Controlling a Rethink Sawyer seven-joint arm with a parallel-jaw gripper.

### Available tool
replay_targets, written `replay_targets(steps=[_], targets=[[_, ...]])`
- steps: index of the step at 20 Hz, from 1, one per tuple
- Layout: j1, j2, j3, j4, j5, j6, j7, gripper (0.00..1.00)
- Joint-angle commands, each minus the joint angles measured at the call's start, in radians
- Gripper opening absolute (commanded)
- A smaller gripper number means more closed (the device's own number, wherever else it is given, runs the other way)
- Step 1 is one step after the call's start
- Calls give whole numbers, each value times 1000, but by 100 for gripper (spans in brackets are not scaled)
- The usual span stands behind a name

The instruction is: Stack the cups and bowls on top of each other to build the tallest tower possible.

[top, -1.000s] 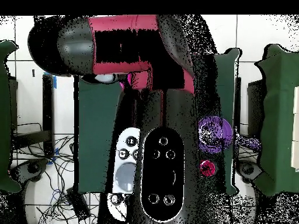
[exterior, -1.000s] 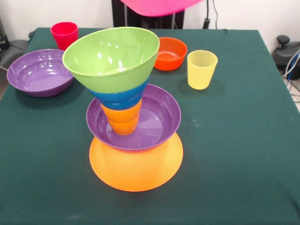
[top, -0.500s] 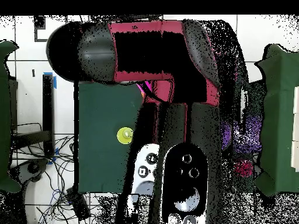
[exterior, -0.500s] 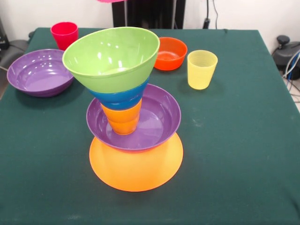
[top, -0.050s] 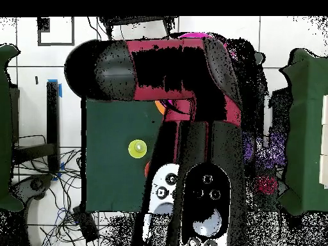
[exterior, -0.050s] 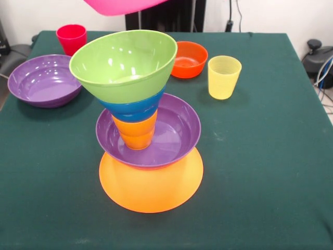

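The tower stands mid-table: an upturned yellow-orange bowl (exterior, -0.050s: pixel 151 190) at the base, then a purple bowl (exterior, -0.050s: pixel 179 130), an orange cup (exterior, -0.050s: pixel 136 133), a blue bowl (exterior, -0.050s: pixel 132 108) and a tilted green bowl (exterior, -0.050s: pixel 125 60) on top. A big pink bowl (exterior, -0.050s: pixel 122 5) hangs in the air at the top edge, above and in front of the green bowl. The gripper carrying it is cut off by that edge. In the overhead view the red and black arm (top, -0.050s: pixel 166 70) covers the tower and hides the gripper.
Loose on the green cloth are a red-pink cup (exterior, -0.050s: pixel 71 37) and a second purple bowl (exterior, -0.050s: pixel 44 80) at the left. An orange-red bowl (exterior, -0.050s: pixel 190 58) and a yellow cup (exterior, -0.050s: pixel 223 77) (top, -0.050s: pixel 136 148) stand at the right.
The pink bowl moved almost out of the front view, then came back further left, over the green bowl. The arm shifted in the overhead view. The tower has not moved.
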Motion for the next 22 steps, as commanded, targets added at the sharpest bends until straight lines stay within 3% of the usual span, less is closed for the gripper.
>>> replay_targets(steps=[1, 6, 13, 22], targets=[[22, 23, 22, 150, -88, -49, -61, 0], [16, 11, 26, 168, -84, -40, -69, 0], [27, 19, 3, 132, -139, -36, -84, 0], [19, 33, 8, 138, -183, -102, -49, 0]])
